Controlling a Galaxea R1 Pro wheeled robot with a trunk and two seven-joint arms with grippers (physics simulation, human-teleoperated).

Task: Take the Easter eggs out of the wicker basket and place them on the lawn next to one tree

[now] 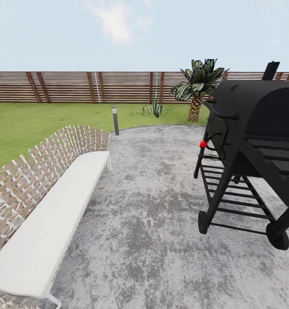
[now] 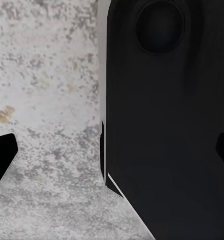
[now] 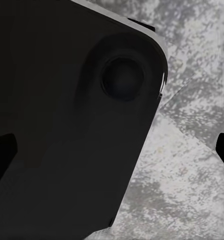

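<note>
1. Step in hand, as I judge it: travel/search. Robot stands on the grey stone patio (image 1: 161, 240); no egg, basket or grey-trunked tree in sight, so nothing of the task looks started.
2. Head view: white-seated bench (image 1: 54, 223) with woven back at left, black barbecue grill (image 1: 251, 150) on wheels at right with a red knob (image 1: 202, 144), dark post lamp (image 1: 115, 120) at the patio edge.
3. Lawn (image 1: 28, 124) lies beyond bench and patio, running to the slatted wooden fence (image 1: 75, 87). Small palm (image 1: 197, 88) and a spiky plant (image 1: 155, 109) stand near the fence; the palm is not the task's tree type.
4. Left gripper (image 2: 112, 160): dark fingertips at the frame edges, set wide apart, nothing between but a black robot body part (image 2: 166, 125) and paving below.
5. Right gripper (image 3: 112, 155): same, fingertips wide apart, holding nothing, black body part (image 3: 67, 125) in front.
6. Containers: none visible, contents cannot be told.
7. Next move likely calls for turning or driving toward the grass to find the basket.
</note>
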